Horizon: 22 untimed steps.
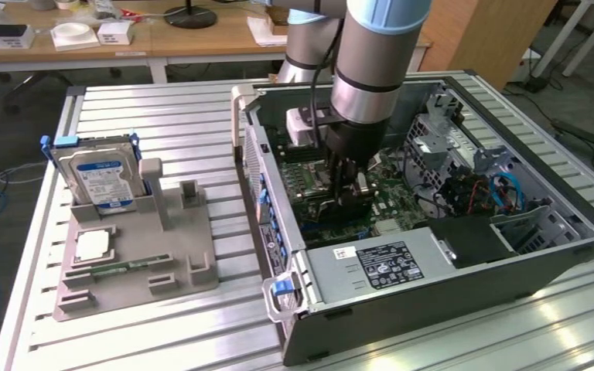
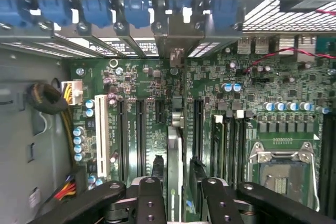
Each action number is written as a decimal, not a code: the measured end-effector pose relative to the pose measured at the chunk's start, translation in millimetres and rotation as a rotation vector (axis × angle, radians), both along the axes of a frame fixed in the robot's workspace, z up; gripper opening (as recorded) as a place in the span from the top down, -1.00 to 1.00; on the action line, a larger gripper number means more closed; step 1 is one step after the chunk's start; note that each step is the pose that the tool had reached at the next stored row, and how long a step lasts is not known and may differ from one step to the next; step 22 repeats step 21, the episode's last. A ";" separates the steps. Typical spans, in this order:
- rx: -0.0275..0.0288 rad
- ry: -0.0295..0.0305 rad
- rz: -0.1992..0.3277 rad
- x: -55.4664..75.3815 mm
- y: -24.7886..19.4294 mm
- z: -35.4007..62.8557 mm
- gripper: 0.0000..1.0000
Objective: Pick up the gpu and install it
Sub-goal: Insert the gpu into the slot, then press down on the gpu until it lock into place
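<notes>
Reaching deep into the open computer case [image 1: 544, 255], your gripper [image 2: 177, 182] stands closed, fingers [image 2: 150, 198] astride the gpu [image 2: 175, 153], which sits edge-on in its motherboard [image 2: 247, 103] slot. Installation looks nearly finished; confirm full seating.

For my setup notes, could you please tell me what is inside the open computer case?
Inside the computer case lies a green motherboard. The gpu stands on edge in its slots, the tool just above. A silver power supply covers whatever lies beneath it.

Slatted metal table [image 1: 173, 116] under grey holder tray [image 1: 132, 270], open computer case [image 1: 544, 263].
</notes>
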<state>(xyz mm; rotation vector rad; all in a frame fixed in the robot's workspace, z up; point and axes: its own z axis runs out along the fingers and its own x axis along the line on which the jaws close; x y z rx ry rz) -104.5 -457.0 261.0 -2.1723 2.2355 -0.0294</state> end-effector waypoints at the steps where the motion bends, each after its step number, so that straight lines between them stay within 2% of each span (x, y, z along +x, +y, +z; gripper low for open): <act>1: 0.0000 -0.0014 0.000 0.0 0.0 3.2 0.33; 4: -0.0001 -0.0052 0.000 0.0 0.0 13.1 0.33; 8: 0.0001 -0.0066 0.000 0.0 0.0 14.3 0.36; 9: 0.0001 -0.0066 0.000 0.0 0.0 14.3 0.48; 10: 0.0000 -0.0066 0.000 0.0 0.0 14.3 0.48; 13: 0.0000 -0.0065 0.000 0.0 0.0 14.3 0.80; 22: 0.0000 -0.0065 0.000 0.0 0.0 14.4 0.80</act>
